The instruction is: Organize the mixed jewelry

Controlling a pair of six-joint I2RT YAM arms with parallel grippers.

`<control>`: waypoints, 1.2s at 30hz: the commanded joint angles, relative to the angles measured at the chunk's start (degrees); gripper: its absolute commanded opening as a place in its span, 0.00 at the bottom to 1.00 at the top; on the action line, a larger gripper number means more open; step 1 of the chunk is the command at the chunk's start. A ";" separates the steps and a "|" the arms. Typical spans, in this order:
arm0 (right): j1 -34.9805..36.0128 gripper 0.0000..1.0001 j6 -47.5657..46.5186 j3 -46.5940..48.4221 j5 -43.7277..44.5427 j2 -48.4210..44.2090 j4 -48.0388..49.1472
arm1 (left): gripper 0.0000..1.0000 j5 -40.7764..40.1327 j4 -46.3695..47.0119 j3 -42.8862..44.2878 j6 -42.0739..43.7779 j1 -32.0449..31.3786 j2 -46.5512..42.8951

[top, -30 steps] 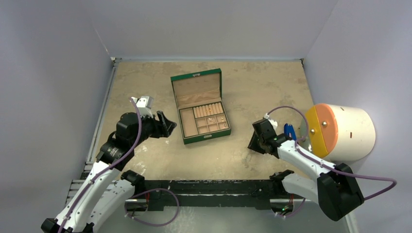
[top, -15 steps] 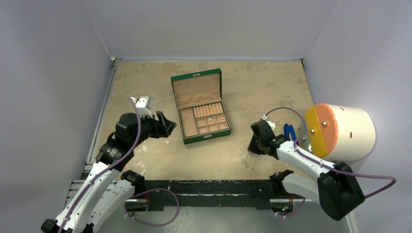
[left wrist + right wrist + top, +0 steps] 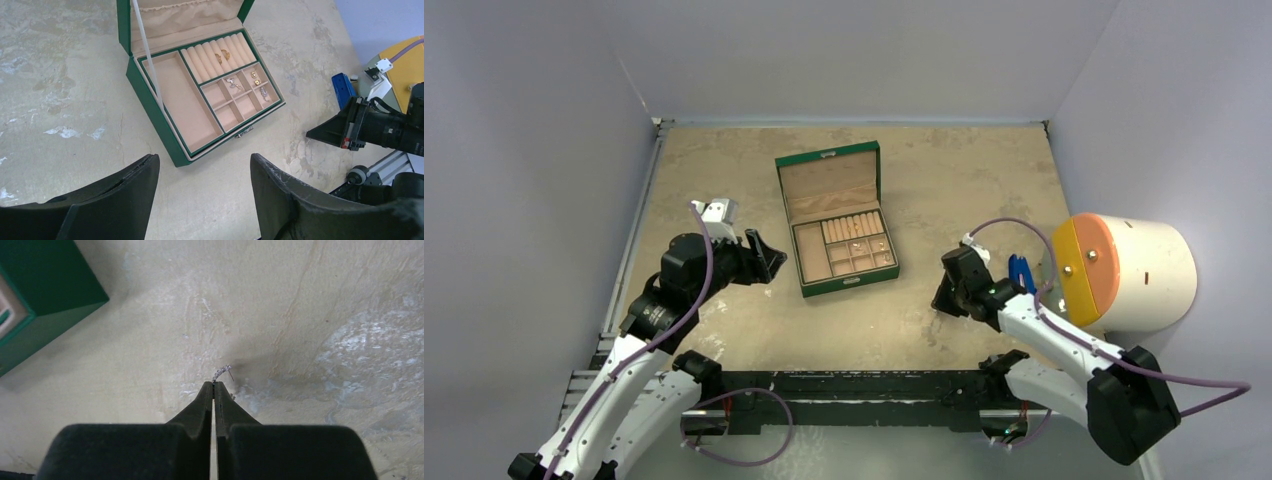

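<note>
- Since a second ago: slight shift of the right gripper (image 3: 941,300) leftward over the table (image 3: 944,190), with its elbow swung a little lower in the top view; fingers drawn together.
- No change at the left gripper (image 3: 769,255) or the green box (image 3: 849,285).
- Right fingers (image 3: 202,400) clenched tip to tip, pinching a tiny silvery piece (image 3: 222,373) right at the tabletop, on the bare patch to the right of the box corner (image 3: 45,285).
- Silvery piece: thin, beaded-looking, bent, with a short pin jutting out; protruding just beyond the closed tips.
- Left gripper (image 3: 202,160) released, fingers spread wide, hovering near the box's front left with nothing between them.
- Rest of the mixed jewelry already in the open box (image 3: 150,95): two gold pieces (image 3: 222,55) on the ring rolls; one gold piece (image 3: 255,75) and silver pieces (image 3: 231,82) in the small square compartments; long left compartment bare.
- Right wrist view only: the pinched piece, too small to make out from above.
- Left wrist view only: the individual pieces inside the box.
- Top view only: both arms together, plus the white cylinder with an orange face (image 3: 1144,272) to the right.
</note>
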 commanded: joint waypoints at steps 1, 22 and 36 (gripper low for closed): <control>0.86 0.00 -1.77 3.89 -1.46 -2.19 0.16 | 0.66 0.57 2.40 1.07 0.01 0.34 -0.40; 5.19 0.00 -11.30 18.91 -6.46 7.56 13.36 | 0.66 0.39 2.31 1.04 0.01 0.34 -0.57; 8.05 0.00 -10.80 23.33 -6.67 20.84 20.19 | 0.66 0.22 2.31 1.18 0.01 0.34 -0.65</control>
